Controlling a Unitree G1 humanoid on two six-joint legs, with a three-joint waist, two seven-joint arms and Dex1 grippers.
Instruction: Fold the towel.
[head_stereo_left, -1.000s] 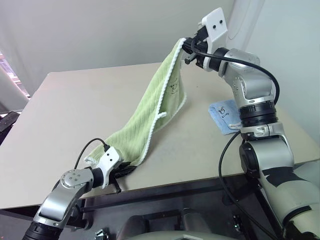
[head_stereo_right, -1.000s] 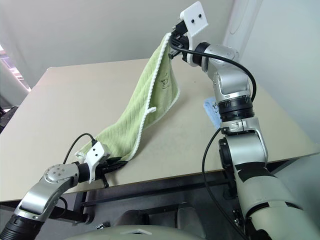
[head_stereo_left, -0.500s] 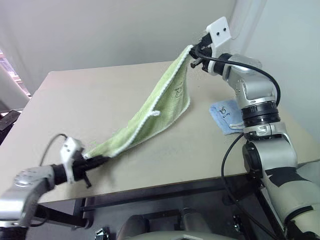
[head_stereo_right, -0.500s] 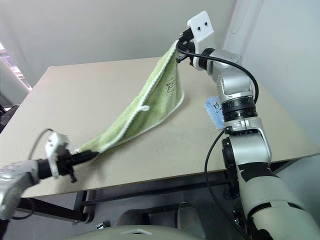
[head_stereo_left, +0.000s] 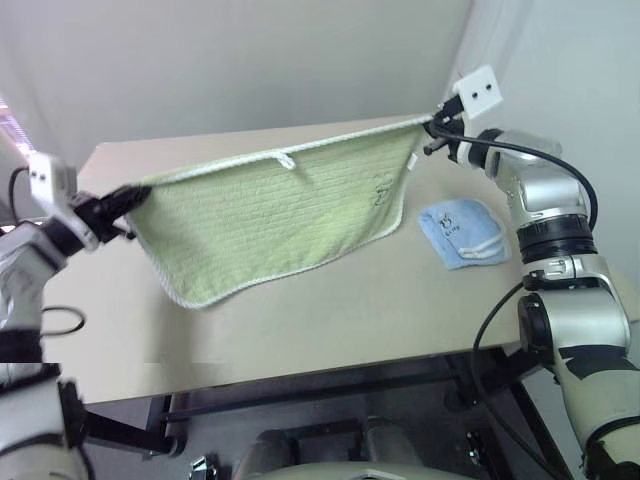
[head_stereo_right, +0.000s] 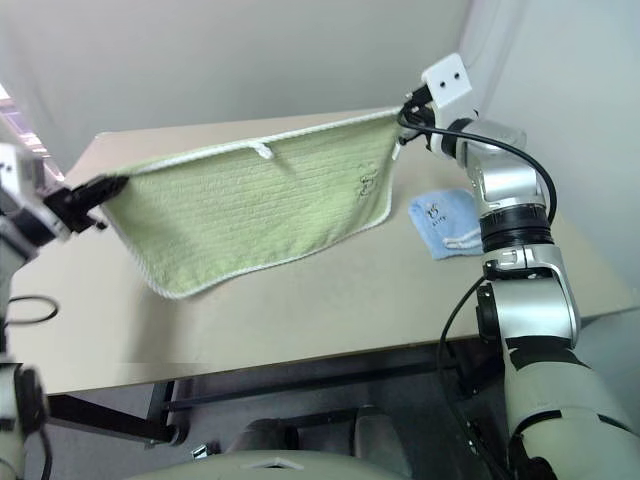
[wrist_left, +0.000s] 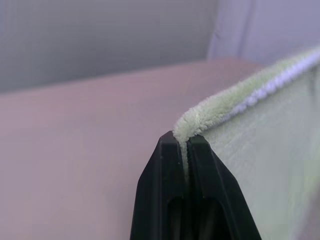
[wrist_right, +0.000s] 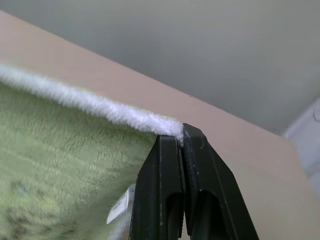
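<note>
1. The left gripper (head_stereo_left: 128, 198), with two black fingers, is clamped tight on one top corner of the light green ribbed towel with white stitched edging (head_stereo_left: 270, 225); the left wrist view shows the cloth pinched between the closed fingers (wrist_left: 165, 180).
2. The towel hangs spread out in the air between the two grippers, above the beige flat table (head_stereo_left: 330, 310), its top edge stretched nearly straight and its lower edge sagging toward the left.
3. A small white loop (head_stereo_left: 286, 159) sits on the top edge, and a small dark printed motif (head_stereo_left: 381, 196) shows near the right side.
4. The right gripper (head_stereo_left: 434, 124) is pinched shut on the opposite top corner.
5. A smaller blue folded cloth with white trim (head_stereo_left: 461, 233) lies on the table just below the right arm, apart from the towel.
</note>
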